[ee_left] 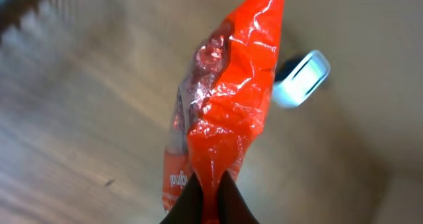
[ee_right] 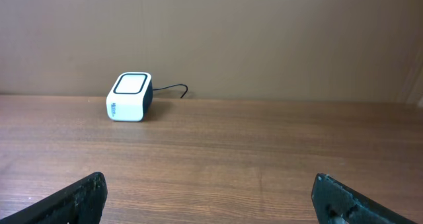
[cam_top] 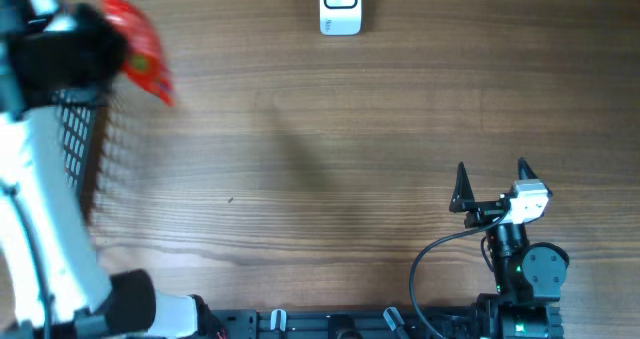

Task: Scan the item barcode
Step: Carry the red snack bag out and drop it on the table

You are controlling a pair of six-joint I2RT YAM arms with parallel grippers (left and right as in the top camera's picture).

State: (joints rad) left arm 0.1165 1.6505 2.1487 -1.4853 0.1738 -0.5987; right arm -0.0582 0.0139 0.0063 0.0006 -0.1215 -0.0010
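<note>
Red bag clamped in left pincer, overhead blurred

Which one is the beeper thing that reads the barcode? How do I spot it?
Look at the big wooden table and go to the middle of its far edge. The scanner sits there alone, a small box with a thin black cord behind it. Unlike the crinkly red bag over at the left, it is white and boxy.
</note>
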